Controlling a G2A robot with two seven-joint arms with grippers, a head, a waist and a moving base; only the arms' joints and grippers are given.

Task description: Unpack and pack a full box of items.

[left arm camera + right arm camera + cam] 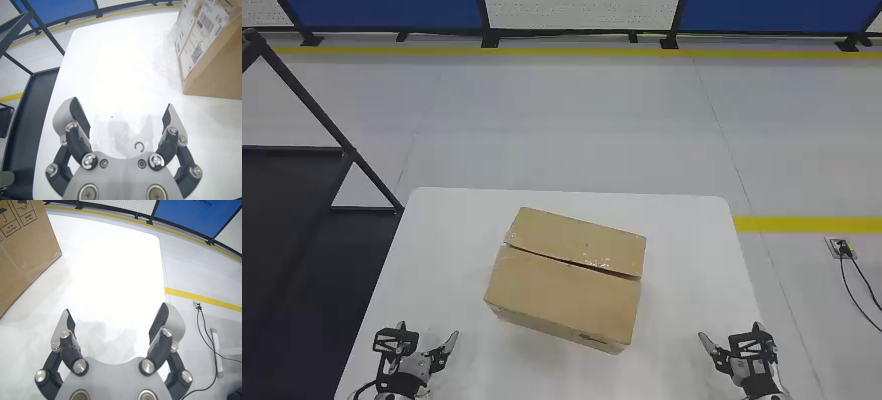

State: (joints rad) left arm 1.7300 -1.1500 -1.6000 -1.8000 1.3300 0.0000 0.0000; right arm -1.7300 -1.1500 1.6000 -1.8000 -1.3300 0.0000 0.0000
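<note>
A closed brown cardboard box (567, 290) sits in the middle of the white table (682, 240), its top flaps meeting in a slightly raised seam. Its labelled side (196, 37) faces my left gripper; its printed side (22, 247) faces the right one. My left gripper (417, 345) hovers at the table's near left corner, open and holding nothing (121, 111). My right gripper (737, 345) is at the near right corner, also open with nothing between its fingers (115, 313). Both stand well apart from the box.
A dark metal rack (292, 200) stands left of the table, with a black shelf edge (22, 117) close to the table's side. A cable and floor socket (842, 248) lie on the floor to the right. Bare tabletop surrounds the box.
</note>
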